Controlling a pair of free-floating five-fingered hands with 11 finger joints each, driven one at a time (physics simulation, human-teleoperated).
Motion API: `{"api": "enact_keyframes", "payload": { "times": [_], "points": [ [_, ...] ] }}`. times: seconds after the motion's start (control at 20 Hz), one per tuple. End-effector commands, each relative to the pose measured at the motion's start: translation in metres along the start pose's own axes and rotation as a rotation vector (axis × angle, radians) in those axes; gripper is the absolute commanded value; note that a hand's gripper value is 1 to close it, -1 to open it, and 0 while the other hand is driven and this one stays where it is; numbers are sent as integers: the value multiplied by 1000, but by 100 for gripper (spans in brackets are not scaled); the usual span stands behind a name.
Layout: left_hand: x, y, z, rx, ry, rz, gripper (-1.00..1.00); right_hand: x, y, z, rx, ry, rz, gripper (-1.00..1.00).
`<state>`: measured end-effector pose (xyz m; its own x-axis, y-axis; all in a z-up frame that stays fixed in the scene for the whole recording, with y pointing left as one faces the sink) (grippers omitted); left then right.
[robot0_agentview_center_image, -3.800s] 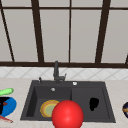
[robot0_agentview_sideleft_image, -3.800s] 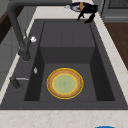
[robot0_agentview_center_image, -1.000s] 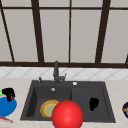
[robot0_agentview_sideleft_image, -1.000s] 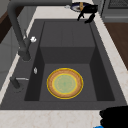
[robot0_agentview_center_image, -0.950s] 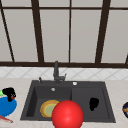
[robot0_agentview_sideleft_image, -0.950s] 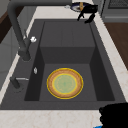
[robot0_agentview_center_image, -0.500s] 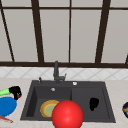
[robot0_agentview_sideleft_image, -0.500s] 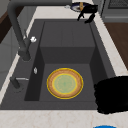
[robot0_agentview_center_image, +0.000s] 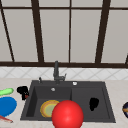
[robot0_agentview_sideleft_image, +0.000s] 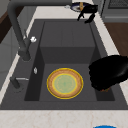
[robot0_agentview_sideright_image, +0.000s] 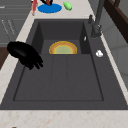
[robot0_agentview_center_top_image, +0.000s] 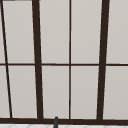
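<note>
- Hovering over the counter left of the sink (robot0_agentview_center_image: 30, 100), the left hand (robot0_agentview_center_image: 23, 91) is curling on something small, blue plate (robot0_agentview_center_image: 6, 106) just below-left.
- Right hand (robot0_agentview_center_image: 93, 103) is hanging relaxed over the right drainboard.

Our left hand (robot0_agentview_center_image: 23, 91) hangs low at the left of the front view, a compact dark shape whose fingers we cannot make out. Seen from the left side, it looms large and close at the right (robot0_agentview_sideleft_image: 108, 72), rounded and bulky, with its back uppermost. Our right hand (robot0_agentview_center_image: 93, 103) hovers at the right of the front view, palm turned down, fingers (robot0_agentview_sideright_image: 37, 64) loosely spread and pointing downward, nothing between them; the left side view shows it far off, fingers dangling (robot0_agentview_sideleft_image: 87, 11)
</note>
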<state>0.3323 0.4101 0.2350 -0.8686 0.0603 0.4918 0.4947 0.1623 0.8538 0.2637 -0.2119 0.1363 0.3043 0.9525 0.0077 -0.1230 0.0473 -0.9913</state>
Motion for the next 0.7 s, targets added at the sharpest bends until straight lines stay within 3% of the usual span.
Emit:
{"api": "enact_keyframes", "payload": {
  "times": [0.0, 0.4, 0.65],
  "points": [
    [-2, -5, -27, -38, 22, -1, 100, 0, 0, 0, 0, 0, 0, 0],
    [-18, -23, -84, -45, 29, -2, 100, 0, 0, 0, 0, 0, 0, 0],
    [-47, -49, -114, -31, 31, 5, 100, 0, 0, 0, 0, 0, 0, 0]
  ]
}}
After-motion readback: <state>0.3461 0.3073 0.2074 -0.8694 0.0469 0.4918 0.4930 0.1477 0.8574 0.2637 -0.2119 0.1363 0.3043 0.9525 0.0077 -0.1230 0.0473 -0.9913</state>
